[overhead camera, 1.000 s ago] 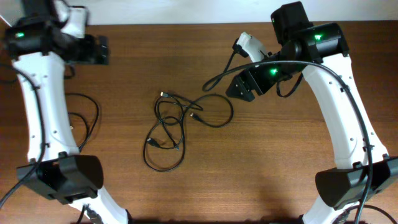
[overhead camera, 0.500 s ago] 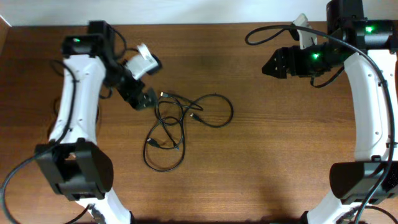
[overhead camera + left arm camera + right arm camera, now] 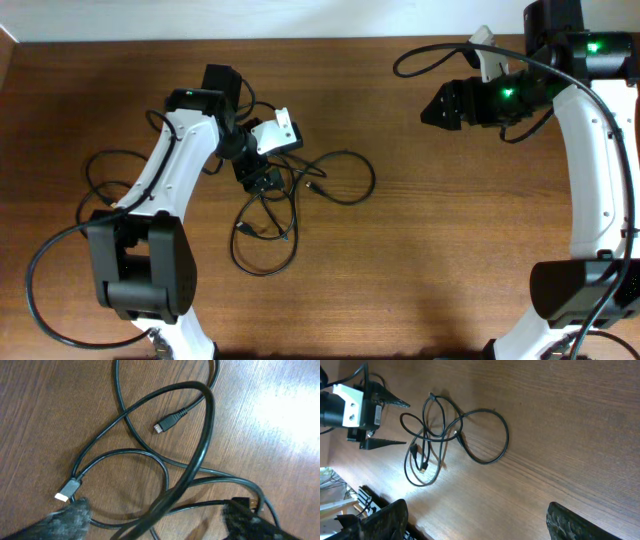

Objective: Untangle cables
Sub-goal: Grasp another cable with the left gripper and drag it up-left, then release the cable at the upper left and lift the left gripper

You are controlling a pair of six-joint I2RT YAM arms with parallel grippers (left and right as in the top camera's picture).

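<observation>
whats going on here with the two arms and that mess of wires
Two robot arms are set to untangle a knot of thin black cables lying on the wooden table. The left arm is down at the upper left edge of the knot, jaws open with strands between them, nothing gripped yet. The right arm hangs off by the far right side, jaws open and empty.

table [image 3: 450, 250]: brown wood grain, slight sheen. cables [image 3: 209, 420]: smooth black rubbery sheath; plug tips [image 3: 62, 495] silvery metal.
</observation>
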